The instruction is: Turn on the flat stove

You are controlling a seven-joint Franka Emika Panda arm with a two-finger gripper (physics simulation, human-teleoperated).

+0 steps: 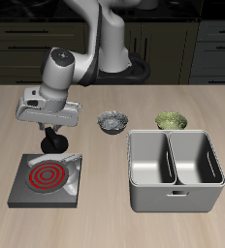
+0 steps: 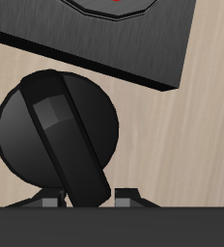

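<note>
- flat stove [image 1: 45,181] sits near the table's front edge, beside the grey two-compartment bin [image 1: 175,171]; coil [image 1: 47,175] glows red
- gripper [image 1: 54,145] hangs low over the stove's far edge, at the knob
- wrist view: round black knob [image 2: 56,128] with its raised bar tilted, lying just beside the stove plate [image 2: 104,39] on the wood
- finger opening: cannot tell, tips barely show
- two small bowls [image 1: 112,122] [image 1: 171,121] farther back, behind the bin

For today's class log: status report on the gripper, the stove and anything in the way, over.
Gripper low over knob; open or shut, cannot tell. Flat stove coil glowing red, so on. Nothing in the way; grey bin and two bowls stand apart.
</note>
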